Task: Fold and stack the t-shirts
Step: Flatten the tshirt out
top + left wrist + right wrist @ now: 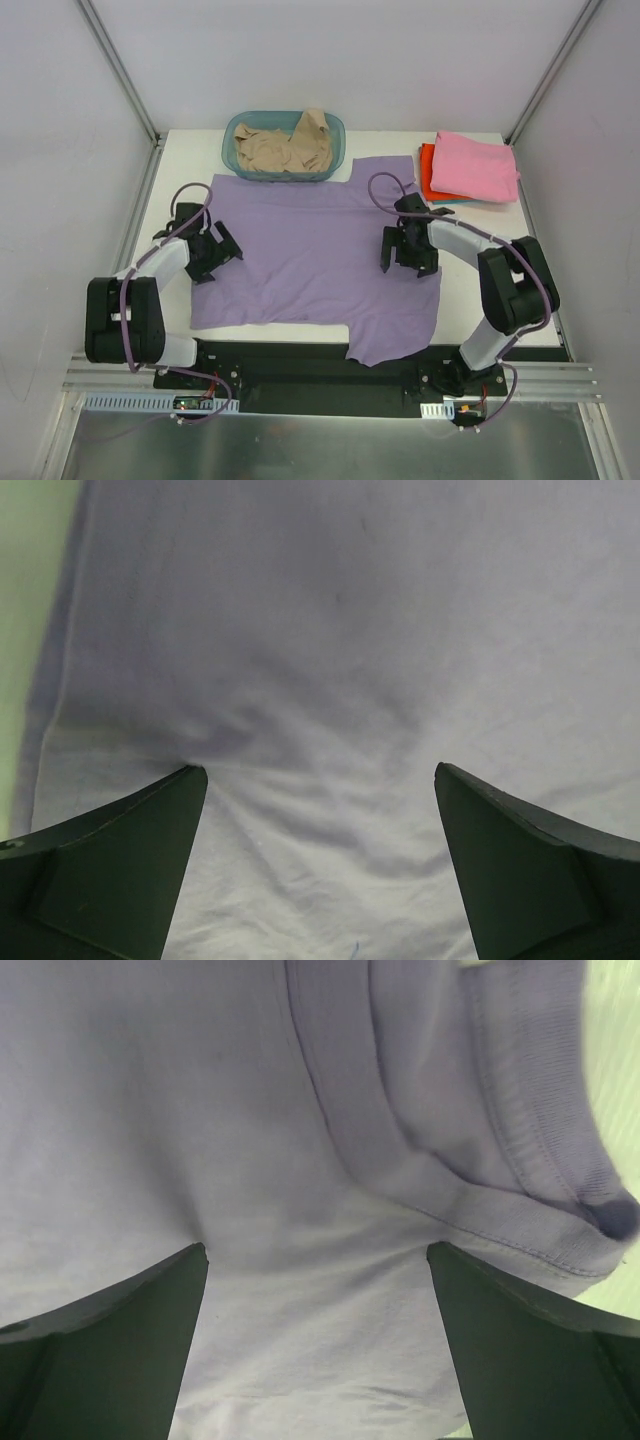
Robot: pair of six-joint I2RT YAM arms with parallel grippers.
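- Lavender t-shirt (310, 255) lies spread flat mid-worktop (190, 150).
- Left pincer (218, 252) and right pincer (405, 255): both wide open, tips on its fabric, nothing gripped.
- Pink t-shirt (478, 165) sits folded atop orange-red t-shirt (427, 172), far-right corner.

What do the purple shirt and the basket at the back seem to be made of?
The purple shirt looks like soft, matte knit fabric, probably cotton: it lies limp with fine wrinkles and has a stitched hem. The basket looks like smooth, see-through teal plastic: its rounded rim holds its shape.
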